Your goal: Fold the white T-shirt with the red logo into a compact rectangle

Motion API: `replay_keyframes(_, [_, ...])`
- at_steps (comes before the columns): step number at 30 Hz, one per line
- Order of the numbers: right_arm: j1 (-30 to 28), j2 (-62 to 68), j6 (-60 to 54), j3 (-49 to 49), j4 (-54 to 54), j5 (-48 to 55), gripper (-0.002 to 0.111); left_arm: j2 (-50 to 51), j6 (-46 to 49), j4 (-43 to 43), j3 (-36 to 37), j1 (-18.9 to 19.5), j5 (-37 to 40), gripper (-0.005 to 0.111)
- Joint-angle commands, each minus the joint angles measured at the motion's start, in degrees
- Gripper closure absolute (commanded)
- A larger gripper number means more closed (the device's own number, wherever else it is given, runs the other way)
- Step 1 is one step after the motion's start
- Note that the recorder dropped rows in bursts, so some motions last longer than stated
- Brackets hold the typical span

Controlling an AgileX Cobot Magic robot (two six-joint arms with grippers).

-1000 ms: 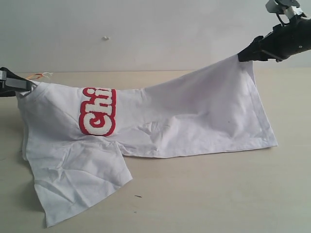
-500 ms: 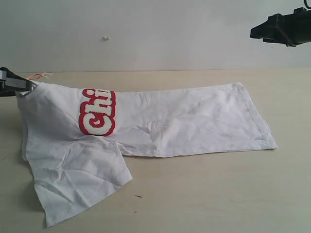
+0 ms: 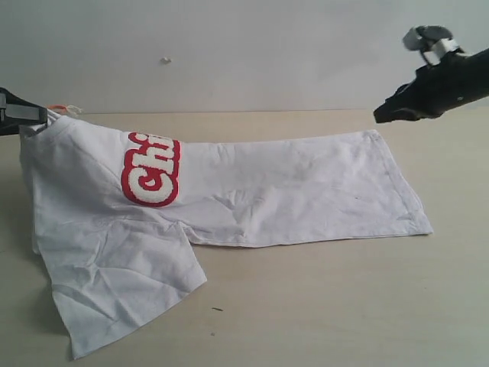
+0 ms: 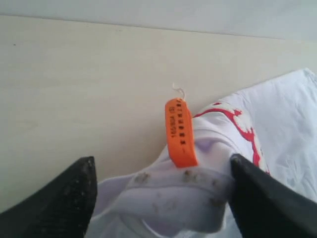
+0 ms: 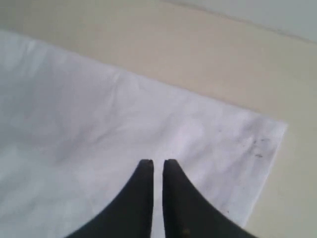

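T-shirt (image 3: 290, 191) lies on the table (image 3: 344, 306) with its long axis running left to right across the exterior view, collar end at the left, hem end at the right. At far left the left gripper (image 3: 17, 116) has the collar end pinched and raised off the table, so the cloth slopes down from it to the right. In the left wrist view its fingers (image 4: 64, 198) stand wide apart with the bunched ribbed collar (image 4: 178, 191) stretched between them, touching both. The orange tag (image 4: 179, 133) sticks out just beside the collar. Next to the right is the red logo (image 3: 150, 170), partly folded under, only "Chi" readable, on the sloped part near the collar. Below it one sleeve (image 3: 122, 290) spreads flat toward the near edge, wrinkled. The body is folded lengthwise into a long band, flat on the table through the middle and right. The hem corner sits at the right end. The right gripper (image 3: 380, 115) hovers above that corner, clear of the cloth. In the right wrist view the right gripper (image 5: 157, 163) has its jaws nearly together, a thin slit between, nothing in them.
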Motion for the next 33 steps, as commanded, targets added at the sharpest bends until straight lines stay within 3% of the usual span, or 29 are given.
replay_keyframes(1, [4.6,1.7,3.8,-0.5,-13.9,-6.8,0.103,-0.7,0.4,-1.3,-0.5,0.1,0.2,0.037])
replay_keyframes(6, [6.9,4.6,14.3,-0.5,-29.4,-8.5,0.103,-0.7,-0.3,-5.6,-0.5,0.1,0.3,0.036])
replay_keyframes(13, [6.9,7.4,19.6,-0.5,-34.4,-8.9,0.103,-0.7,-5.6,-5.7,-0.9,0.1,2.6,0.033])
replay_keyframes(18, [6.9,8.6,20.9,-0.5,-36.7,-8.9,0.103,-0.7,-7.9,-6.5,-2.5,0.1,5.1,0.033])
replay_keyframes(26, [6.9,8.6,20.9,-0.5,-36.5,-9.0,0.103,-0.7,-9.7,-18.5,-3.6,0.1,6.2,0.033])
replay_keyframes(33, [6.9,8.6,22.3,-0.5,-36.5,-8.8,0.103,0.0,-19.5,-11.6,-6.7,1.4,12.3,0.033])
